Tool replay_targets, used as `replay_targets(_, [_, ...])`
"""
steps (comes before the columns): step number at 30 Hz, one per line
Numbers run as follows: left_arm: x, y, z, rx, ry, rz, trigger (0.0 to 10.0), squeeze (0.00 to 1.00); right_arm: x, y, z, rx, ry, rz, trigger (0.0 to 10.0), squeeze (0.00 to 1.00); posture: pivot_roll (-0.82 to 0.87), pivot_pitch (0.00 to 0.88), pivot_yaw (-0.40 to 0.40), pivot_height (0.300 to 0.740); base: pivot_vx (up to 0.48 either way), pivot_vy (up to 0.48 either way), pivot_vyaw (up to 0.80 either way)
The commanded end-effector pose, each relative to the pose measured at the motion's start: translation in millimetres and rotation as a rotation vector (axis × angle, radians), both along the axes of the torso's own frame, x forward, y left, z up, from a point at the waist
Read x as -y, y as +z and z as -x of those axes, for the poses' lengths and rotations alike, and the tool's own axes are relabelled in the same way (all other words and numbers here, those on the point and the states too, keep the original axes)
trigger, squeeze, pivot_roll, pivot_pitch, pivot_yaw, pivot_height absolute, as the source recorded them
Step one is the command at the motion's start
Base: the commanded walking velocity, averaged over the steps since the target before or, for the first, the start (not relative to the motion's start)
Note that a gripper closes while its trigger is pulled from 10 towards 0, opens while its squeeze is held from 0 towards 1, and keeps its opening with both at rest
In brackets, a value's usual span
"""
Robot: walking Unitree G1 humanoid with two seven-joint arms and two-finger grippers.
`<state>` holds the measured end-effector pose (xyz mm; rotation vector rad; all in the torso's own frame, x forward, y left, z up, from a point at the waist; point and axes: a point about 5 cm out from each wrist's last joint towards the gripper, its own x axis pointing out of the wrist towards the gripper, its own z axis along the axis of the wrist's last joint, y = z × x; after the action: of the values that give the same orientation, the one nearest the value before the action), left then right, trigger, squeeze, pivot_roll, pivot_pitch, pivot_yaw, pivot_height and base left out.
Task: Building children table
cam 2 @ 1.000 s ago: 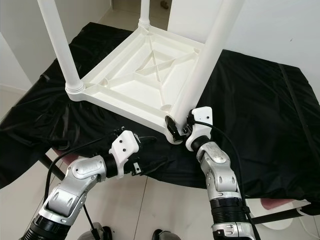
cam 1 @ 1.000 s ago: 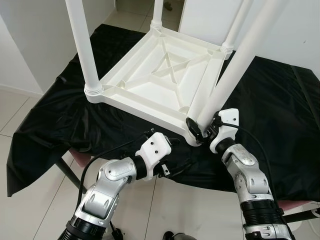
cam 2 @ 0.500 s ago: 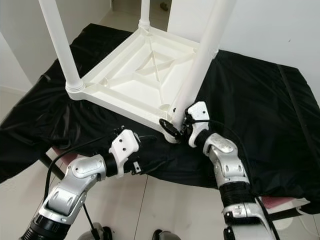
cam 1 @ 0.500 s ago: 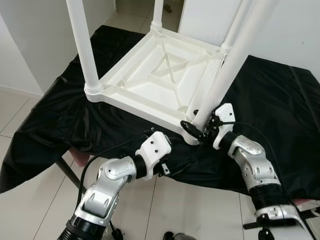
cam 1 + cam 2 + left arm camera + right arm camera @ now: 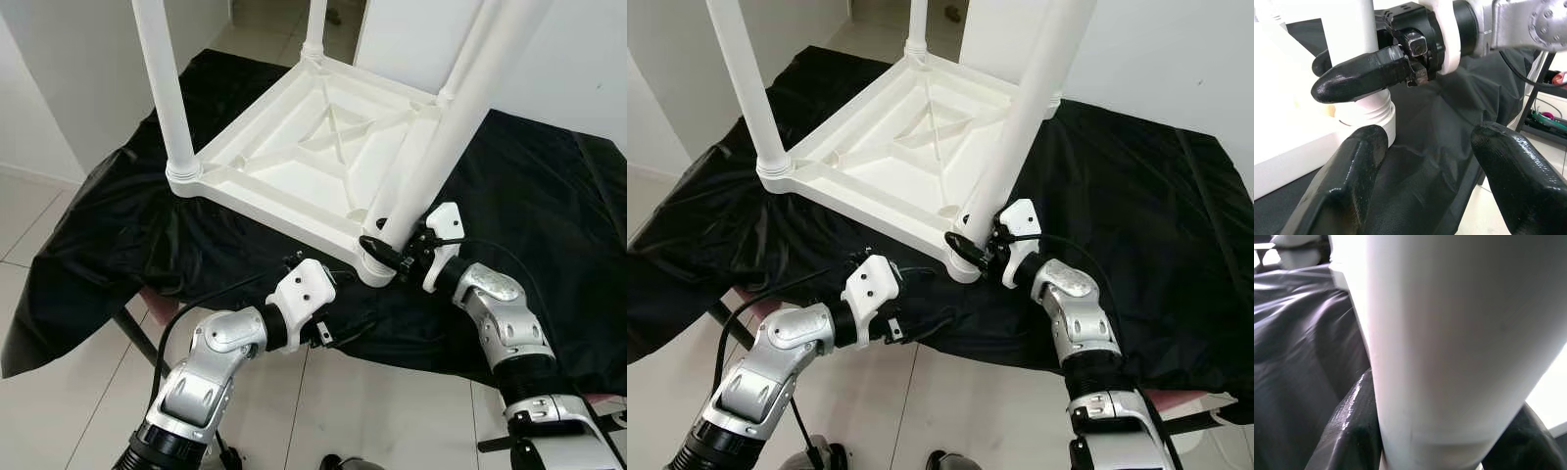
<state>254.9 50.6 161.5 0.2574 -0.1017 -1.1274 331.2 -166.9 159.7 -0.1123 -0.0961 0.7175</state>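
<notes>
The right arm is bent at the elbow and reaches forward and inward; the right hand [image 5: 384, 252] has its two black fingers closed around a white leg. The left arm reaches forward beside it, and the left hand [image 5: 1430, 161] has its fingers spread apart, holding nothing.

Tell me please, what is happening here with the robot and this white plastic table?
A white children's table lies upside down on a surface covered with black cloth. The right gripper is shut on the fourth leg, near its lower end, at the near corner socket. The leg leans and does not look fully seated yet. Three other legs already stand in their corners. The left gripper is open, close beside that corner, holding nothing.
</notes>
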Motion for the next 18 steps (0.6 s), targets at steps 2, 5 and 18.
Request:
replay_targets(2, [0.0,0,-0.1,0.003,0.065,0.02,10.0,0.0,3.2,-18,4.0,-0.059,-0.086,-0.013,0.0,0.0,0.11,0.134,-0.087,0.74,0.0,0.0,0.0])
replay_targets(5, [0.2,0,0.3,0.002,0.065,0.02,10.0,0.0,2.5,-19,4.4,-0.057,-0.138,-0.03,0.0,0.0,0.11,0.135,-0.089,0.74,0.0,0.0,0.0])
replay_targets(18, [-1.3,-4,-1.6,-0.001,0.072,0.016,10.0,0.0,-23.1,-19,19.9,-0.061,-0.518,-0.279,0.0,0.0,0.1,0.122,-0.107,0.74,0.0,0.0,0.0])
